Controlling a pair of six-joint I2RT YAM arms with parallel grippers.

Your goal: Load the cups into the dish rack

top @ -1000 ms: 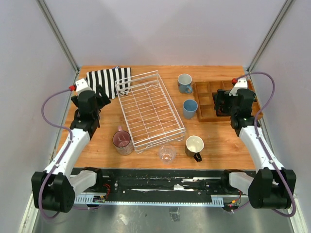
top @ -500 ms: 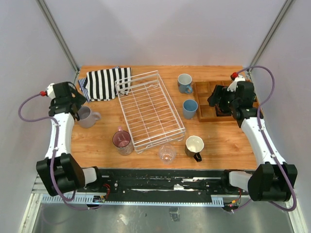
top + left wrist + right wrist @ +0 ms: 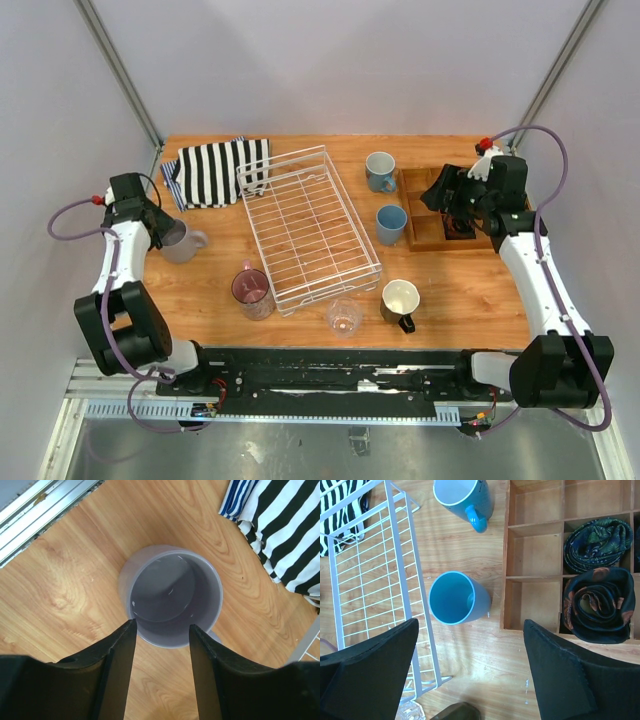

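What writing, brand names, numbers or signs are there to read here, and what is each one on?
No text can be read in any view.
The grey-lilac cup, light blue tumbler, blue-grey mug, dish rack, striped cloth and wooden tray show no lettering.
The black rail under the arms: any marks are too small to tell.

- Dish rack [image 3: 308, 228]: white wire grid, no cups in it, lying angled mid-counter [image 3: 470, 290].
- Grey-lilac cup [image 3: 172, 595]: upright, far to my left.
- Pink mug [image 3: 251, 291], clear glass [image 3: 343, 317], dark mug [image 3: 400, 300]: upright by the rack's near end.
- Light blue tumbler [image 3: 452, 597], blue-grey mug [image 3: 462, 497]: upright, right of the rack.
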